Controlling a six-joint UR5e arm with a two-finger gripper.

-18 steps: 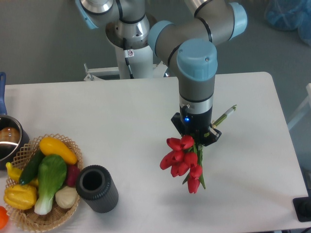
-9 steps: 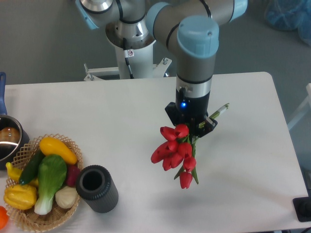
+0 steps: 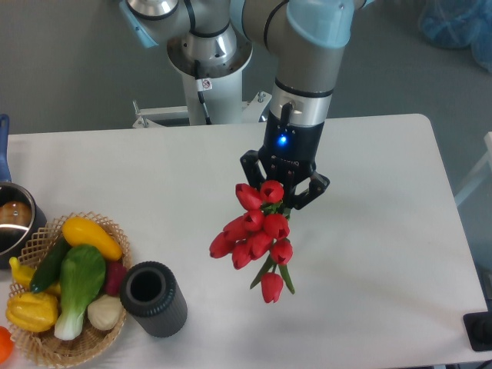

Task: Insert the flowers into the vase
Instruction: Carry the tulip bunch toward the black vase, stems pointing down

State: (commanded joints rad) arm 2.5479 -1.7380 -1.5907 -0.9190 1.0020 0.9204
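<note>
My gripper (image 3: 282, 187) hangs over the middle of the table, shut on the flowers (image 3: 254, 234). The bunch of red tulip buds dangles below the fingers, above the tabletop, with green leaves showing near the lowest bud. The stems are mostly hidden behind the gripper. The vase (image 3: 153, 298), a dark grey ribbed cylinder with an open round mouth, stands upright at the lower left, well to the left of and below the flowers.
A wicker basket (image 3: 109, 336) of toy vegetables sits against the vase's left side. A metal pot (image 3: 14, 221) with a blue handle is at the left edge. The robot base (image 3: 209, 69) stands behind the table.
The arm has risen and carried the flowers leftward, toward the vase. The green stem end that stuck out to the gripper's right no longer shows.
</note>
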